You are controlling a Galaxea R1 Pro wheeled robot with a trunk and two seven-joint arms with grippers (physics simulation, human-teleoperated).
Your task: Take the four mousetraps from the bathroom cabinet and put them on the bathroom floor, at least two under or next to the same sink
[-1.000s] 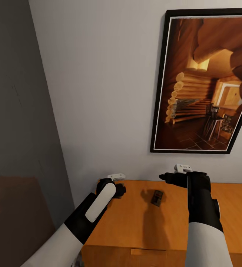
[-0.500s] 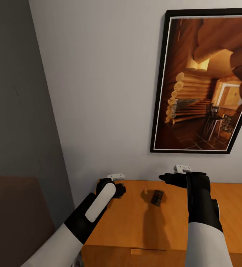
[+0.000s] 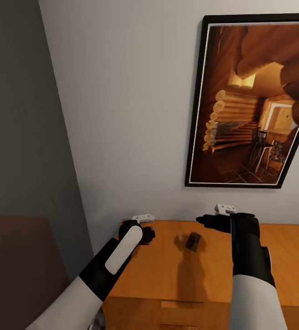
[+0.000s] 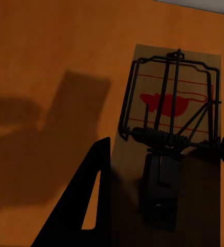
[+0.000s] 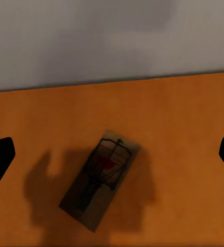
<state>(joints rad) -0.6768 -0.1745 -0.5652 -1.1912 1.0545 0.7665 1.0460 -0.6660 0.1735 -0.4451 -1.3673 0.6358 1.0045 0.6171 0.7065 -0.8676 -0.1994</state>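
Mousetrap (image 5: 100, 179) on cabinet (image 3: 167, 275) top, red mark unreadable, right gripper (image 5: 112, 154) spread, left gripper (image 4: 161, 170) holding another, closed

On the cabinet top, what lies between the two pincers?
In the head view, one mousetrap lies on the cabinet, between the left pincer and right pincer.

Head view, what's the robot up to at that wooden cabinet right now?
The robot stands at the orange-brown cabinet with both arms out over its top. The left gripper is closed, its fingers on either side of one mousetrap held above the wood. The right gripper is open, above a second mousetrap in the middle of the top. Only the first trap is lifted. A framed log-cabin picture hangs on the wall behind.
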